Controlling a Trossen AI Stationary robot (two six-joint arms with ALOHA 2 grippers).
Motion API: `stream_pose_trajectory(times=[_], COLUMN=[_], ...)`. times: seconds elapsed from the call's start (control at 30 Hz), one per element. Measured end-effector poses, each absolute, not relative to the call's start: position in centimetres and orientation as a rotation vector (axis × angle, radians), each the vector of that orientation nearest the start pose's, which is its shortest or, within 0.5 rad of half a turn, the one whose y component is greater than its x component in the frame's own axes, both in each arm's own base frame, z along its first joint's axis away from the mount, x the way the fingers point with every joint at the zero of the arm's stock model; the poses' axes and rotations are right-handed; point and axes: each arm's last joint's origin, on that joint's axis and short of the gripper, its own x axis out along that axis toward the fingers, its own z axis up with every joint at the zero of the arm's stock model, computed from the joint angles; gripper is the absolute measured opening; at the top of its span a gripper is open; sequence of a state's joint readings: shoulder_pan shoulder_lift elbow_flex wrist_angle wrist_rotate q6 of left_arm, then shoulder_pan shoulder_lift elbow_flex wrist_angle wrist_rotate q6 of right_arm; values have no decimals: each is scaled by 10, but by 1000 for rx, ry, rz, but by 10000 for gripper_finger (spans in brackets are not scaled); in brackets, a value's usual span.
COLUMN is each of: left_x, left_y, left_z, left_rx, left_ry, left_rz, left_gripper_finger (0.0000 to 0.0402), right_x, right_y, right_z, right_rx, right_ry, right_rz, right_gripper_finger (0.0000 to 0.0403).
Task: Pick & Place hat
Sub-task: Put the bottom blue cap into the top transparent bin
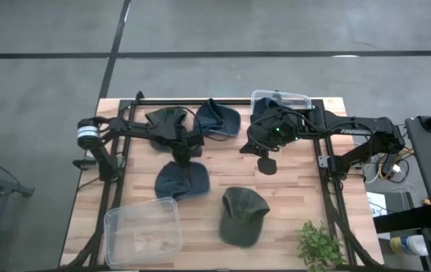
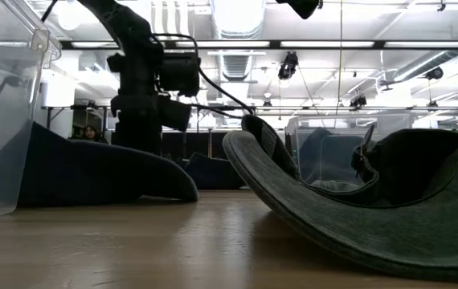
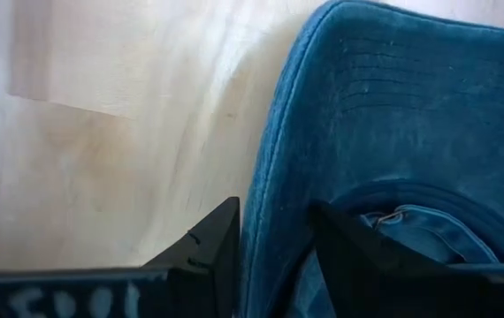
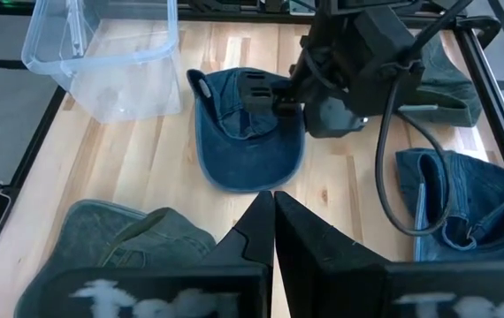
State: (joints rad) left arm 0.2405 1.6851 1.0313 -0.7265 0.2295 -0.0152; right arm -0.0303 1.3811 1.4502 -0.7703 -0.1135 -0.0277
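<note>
Clear bin, front left: a clear plastic bin point(image 1: 144, 230) stands near the table's front-left corner, nothing visibly in it.
Left gripper: the left gripper point(image 1: 179, 160) is down on the blue denim cap point(image 1: 181, 180) at mid-table, its fingers point(image 3: 212, 243) part open around the cap's edge, not yet closed on the fabric.
Cap handling: likely light, soft and floppy; cloth sags, so the stiffer brim edge looks the surest hold.
Green cap: a dark green cap point(image 1: 242, 217) lies front of centre, untouched.
Right gripper: the right gripper point(image 1: 267, 163) hangs above the table with fingers pressed together, holding nothing.
</note>
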Motion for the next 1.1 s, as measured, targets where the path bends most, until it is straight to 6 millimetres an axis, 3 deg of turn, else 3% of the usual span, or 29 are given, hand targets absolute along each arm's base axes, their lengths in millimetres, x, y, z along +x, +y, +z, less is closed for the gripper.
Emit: stream_pose_trajectory(times=[0.13, 0.33, 0.57, 0.77, 1.1], left_x=[292, 294, 296, 294, 282], left_y=[65, 65, 67, 68, 69], left_z=[171, 173, 191, 235, 343], left_rx=[-318, -323, -305, -242, -83], left_ry=[1339, 1320, 1301, 1285, 1137], left_rz=[5, -1, 22, 75, 183], left_gripper_finger=[113, 17, 6, 5, 5], right_x=[284, 284, 284, 284, 284], right_y=[-5, -5, -5, -5, -5], right_z=[377, 377, 377, 377, 377], right_rx=[23, 25, 26, 26, 45], right_ry=[698, 697, 696, 697, 700], right_rz=[89, 88, 88, 88, 81], right_gripper_finger=[8, 8, 8, 8, 8])
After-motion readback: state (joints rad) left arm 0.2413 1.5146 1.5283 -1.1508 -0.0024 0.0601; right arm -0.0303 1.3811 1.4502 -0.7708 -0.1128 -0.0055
